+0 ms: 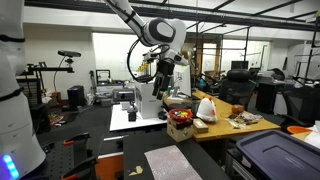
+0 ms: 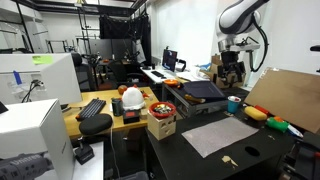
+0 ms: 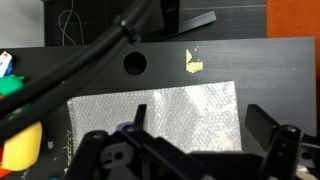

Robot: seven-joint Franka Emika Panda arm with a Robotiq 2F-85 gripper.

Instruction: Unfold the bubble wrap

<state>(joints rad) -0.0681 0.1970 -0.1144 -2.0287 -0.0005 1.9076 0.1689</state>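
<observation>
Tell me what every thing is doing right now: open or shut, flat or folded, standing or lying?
Bumpy grey-white bubble wrap sheet: lying flat on the black table, untouched; cannot tell if a fold is left.
Black robot claw: open, empty, high above the table.
White plastic bag with red marks: standing upright on the wooden desk.
Dark blue plastic bin: lid looks shut.

The bubble wrap lay flat on the black tabletop, a pale grey-white, translucent rectangle with a fine bumpy texture. In the wrist view its right part shone brighter than its left; whether a layer was doubled over could not be told. In both exterior views the bubble wrap showed as a dull grey sheet
</observation>
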